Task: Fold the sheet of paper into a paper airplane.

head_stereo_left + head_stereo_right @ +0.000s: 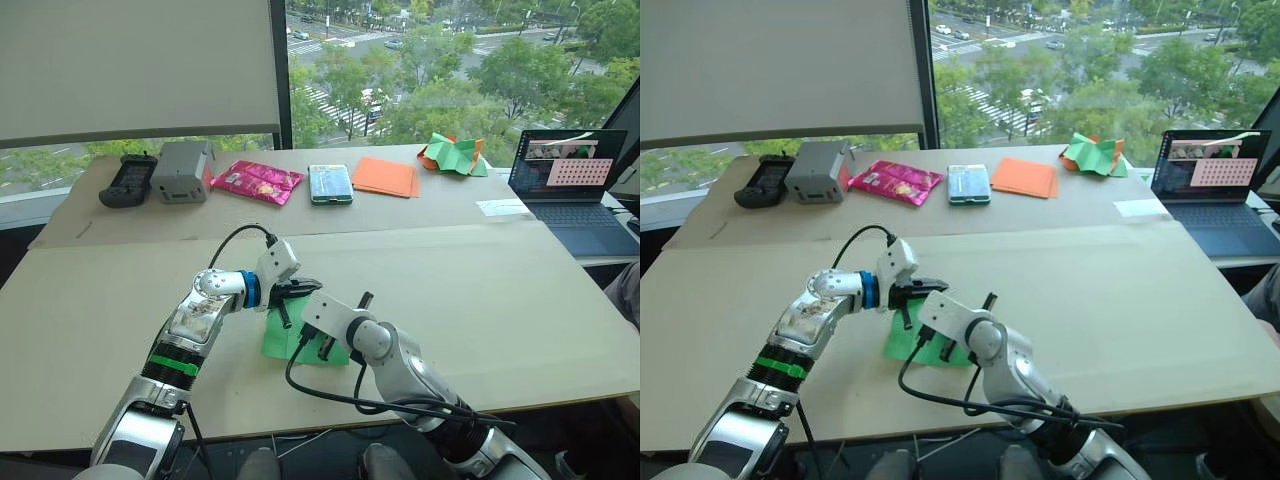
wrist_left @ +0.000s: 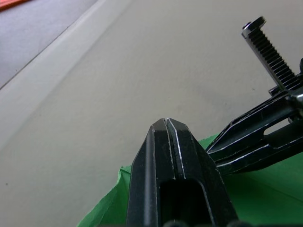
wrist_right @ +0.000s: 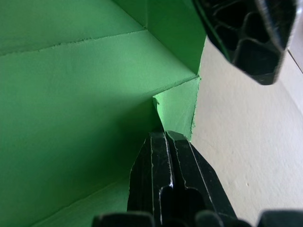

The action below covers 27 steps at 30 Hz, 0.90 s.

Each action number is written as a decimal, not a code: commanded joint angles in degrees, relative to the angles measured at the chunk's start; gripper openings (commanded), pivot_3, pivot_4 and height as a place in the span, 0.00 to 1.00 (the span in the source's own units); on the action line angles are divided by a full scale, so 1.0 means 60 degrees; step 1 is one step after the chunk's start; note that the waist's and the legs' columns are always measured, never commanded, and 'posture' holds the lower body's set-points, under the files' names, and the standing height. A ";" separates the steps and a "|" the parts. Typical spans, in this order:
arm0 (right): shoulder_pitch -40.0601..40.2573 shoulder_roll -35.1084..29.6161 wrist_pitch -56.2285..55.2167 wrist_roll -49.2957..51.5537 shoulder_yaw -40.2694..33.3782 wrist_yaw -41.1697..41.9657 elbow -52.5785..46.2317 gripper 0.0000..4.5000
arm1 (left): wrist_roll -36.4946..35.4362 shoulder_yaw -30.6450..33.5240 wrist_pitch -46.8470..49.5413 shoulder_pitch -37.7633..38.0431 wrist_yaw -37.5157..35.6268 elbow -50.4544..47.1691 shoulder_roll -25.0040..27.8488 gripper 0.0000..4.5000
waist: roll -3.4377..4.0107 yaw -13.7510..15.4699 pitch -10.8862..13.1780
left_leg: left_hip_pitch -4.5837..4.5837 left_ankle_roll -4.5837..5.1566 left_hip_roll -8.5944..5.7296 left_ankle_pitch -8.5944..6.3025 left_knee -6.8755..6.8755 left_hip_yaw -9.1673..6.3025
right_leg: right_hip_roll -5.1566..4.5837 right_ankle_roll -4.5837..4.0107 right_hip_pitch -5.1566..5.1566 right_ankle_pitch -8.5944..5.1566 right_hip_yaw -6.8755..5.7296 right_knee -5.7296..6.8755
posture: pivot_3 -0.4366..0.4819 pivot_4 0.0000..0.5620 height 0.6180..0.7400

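Observation:
The sheet of paper (image 1: pixel 283 342) is bright green and partly folded. It lies on the tan table (image 1: pixel 480 290) near the front edge, with layered flaps and creases (image 3: pixel 94 85). Both grippers meet over it. My left gripper (image 2: pixel 165 121) is shut, its tips just above the paper's far edge, and nothing shows between its fingers. My right gripper (image 3: pixel 164 135) is also shut, its tips resting at the corner of a small folded flap (image 3: pixel 177 106) beside the paper's edge. In the head views the two arms cover the middle of the sheet.
Along the back of the table stand a black controller (image 1: pixel 128 180), a grey box (image 1: pixel 183 171), a pink packet (image 1: pixel 258 181), a phone-sized pack (image 1: pixel 330 183), flat orange sheets (image 1: pixel 385 176) and a crumpled green-and-orange heap (image 1: pixel 455 153). An open laptop (image 1: pixel 570 185) sits at the right.

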 commanded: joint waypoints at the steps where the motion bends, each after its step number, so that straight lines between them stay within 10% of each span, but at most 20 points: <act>1: 0.0021 -0.0164 0.0321 -0.0170 0.0024 0.0007 0.0123 0.00 | 0.0179 0.0099 -0.0586 -0.0432 0.0100 0.0703 -0.0104 0.00 | 0.0000 0.0002 0.0000 | -0.0001 0.0000 0.0000 0.0000 0.0000 0.0000 | 0.0000 0.0000 -0.0001 0.0000 0.0000 -0.0002 | 0.48 0.27 0.72; 27: -0.0417 -0.0891 -0.0792 -0.0752 0.0745 0.0665 -0.0028 0.00 | 0.2423 -0.1335 -0.2404 -0.1158 -0.0172 0.3661 -0.0470 0.00 | 0.0002 0.0035 -0.0004 | -0.0012 -0.0002 -0.0002 0.0000 0.0001 0.0001 | -0.0003 0.0001 0.0002 -0.0001 -0.0003 -0.0008 | 0.48 0.27 0.72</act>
